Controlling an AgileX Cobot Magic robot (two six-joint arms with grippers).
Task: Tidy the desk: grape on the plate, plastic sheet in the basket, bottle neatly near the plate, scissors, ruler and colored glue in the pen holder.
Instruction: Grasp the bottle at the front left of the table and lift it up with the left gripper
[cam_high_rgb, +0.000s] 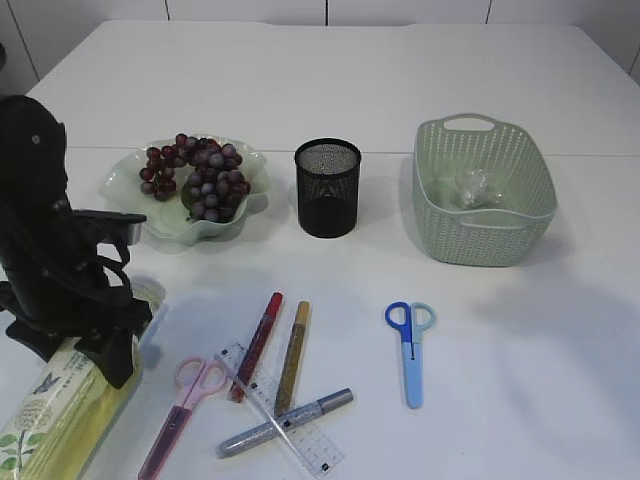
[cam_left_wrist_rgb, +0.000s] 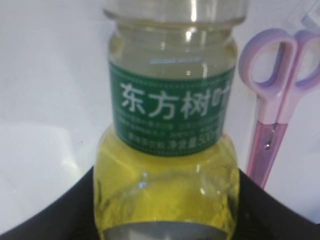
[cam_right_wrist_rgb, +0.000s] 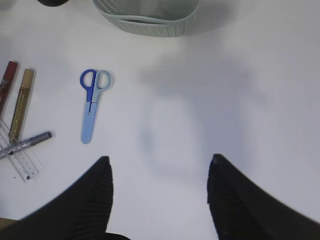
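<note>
left tool (cam_high_rgb: 100, 345) clamped around lying bottle (cam_high_rgb: 60, 410) on surface (cam_high_rgb: 500, 380); right tool (cam_right_wrist_rgb: 160, 185) open, holding nothing.

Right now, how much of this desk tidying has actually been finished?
Done: the purple grapes lie on the pale green plate, and the clear plastic sheet sits in the green basket. In hand: the left gripper is around the lying yellow tea bottle. Left: both scissors, ruler and glue pens remain outside the black mesh pen holder.
</note>
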